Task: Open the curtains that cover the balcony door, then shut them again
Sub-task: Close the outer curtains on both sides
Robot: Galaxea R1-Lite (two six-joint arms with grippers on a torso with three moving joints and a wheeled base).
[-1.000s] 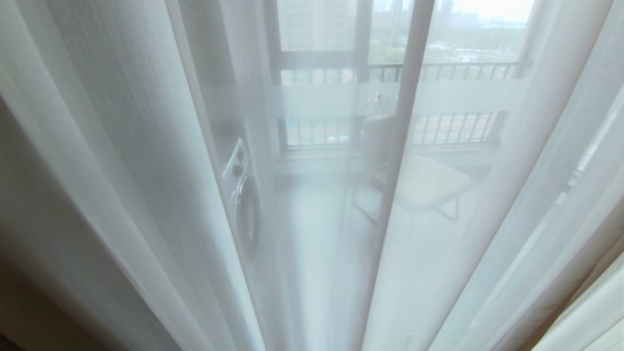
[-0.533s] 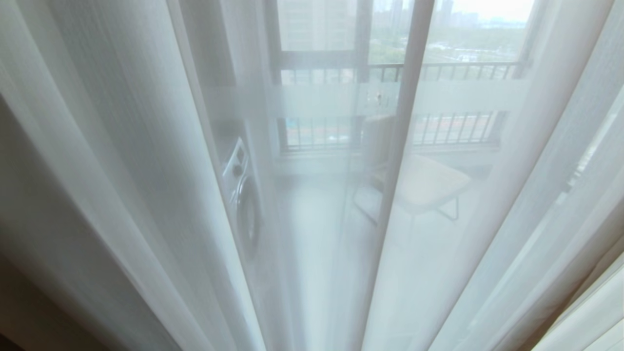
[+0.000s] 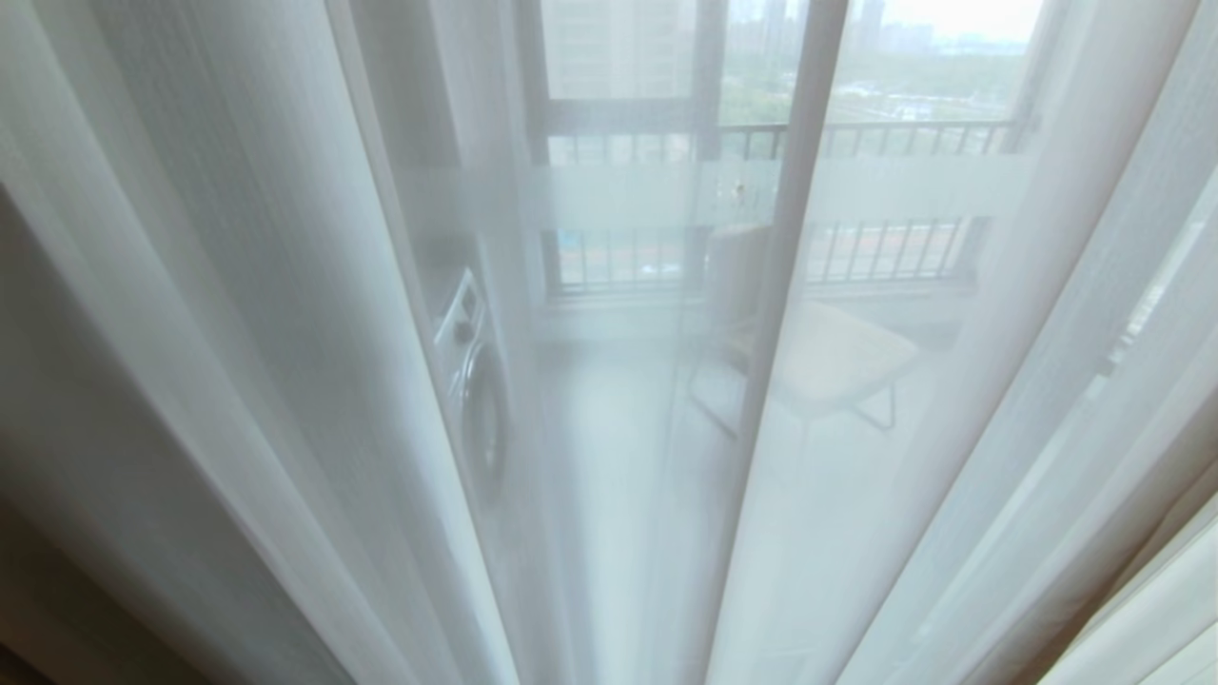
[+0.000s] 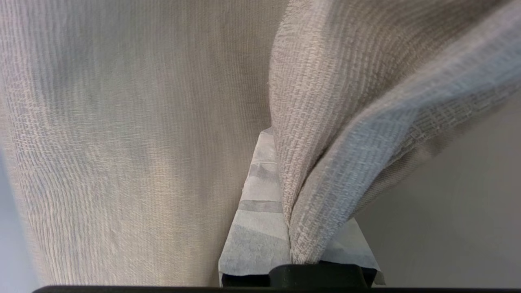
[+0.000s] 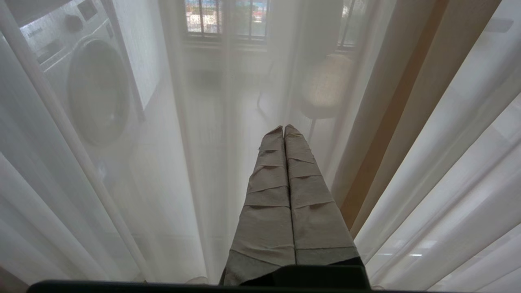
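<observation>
the white sheers are hanging across the whole head view in long folds, covering the balcony door, whose dark upright and frosted band are showing through them. past the glass, blurred by the cloth, a washing machine is standing at the left, a chair with a pale seat is sitting toward the right, and a strip of balcony floor is lying open between them. a black railing is running along the far edge. at the lower right corner the fold of another drape is edging in. neither arm is showing in this view.

the left wrist view is giving what the head view is not: the thick beige-grey curtain is filling nearly all of it, and 1 hemmed edge of that cloth is running down into the left gripper. its taped jaws are pressed together on the fold, pinching it. a plain wall is lying beside the cloth.

the right gripper is pointing at the sheers from the room side, near them, with its 2 taped jaws closed flat against each other and gripping nothing. this view is also showing a brown-edged drape fold just beside the jaws.
</observation>
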